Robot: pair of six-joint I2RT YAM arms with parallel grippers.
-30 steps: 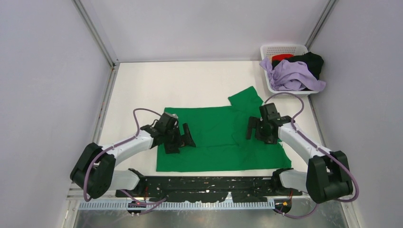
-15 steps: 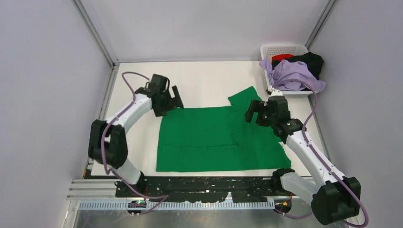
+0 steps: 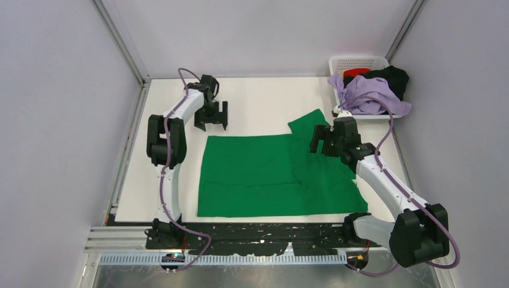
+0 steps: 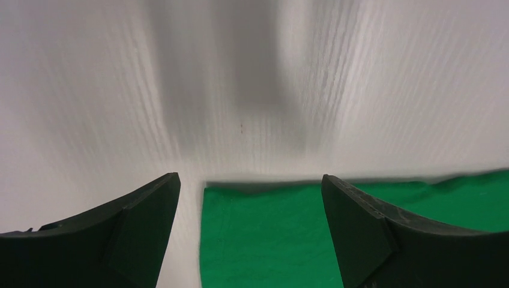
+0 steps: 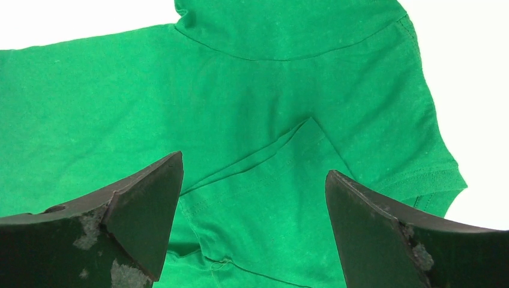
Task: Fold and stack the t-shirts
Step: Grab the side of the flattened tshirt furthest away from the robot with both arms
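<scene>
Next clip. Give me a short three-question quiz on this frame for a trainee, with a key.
1. True or false: the left gripper is shut on the green t-shirt.
2. Where is the lavender shirt? A: heaped in the white basket; B: on the green t-shirt; C: in the left gripper.
3. How many shirts lie spread on the table?
Key: 1 false, its jaws stand open and hold nothing; 2 A; 3 one.
</scene>
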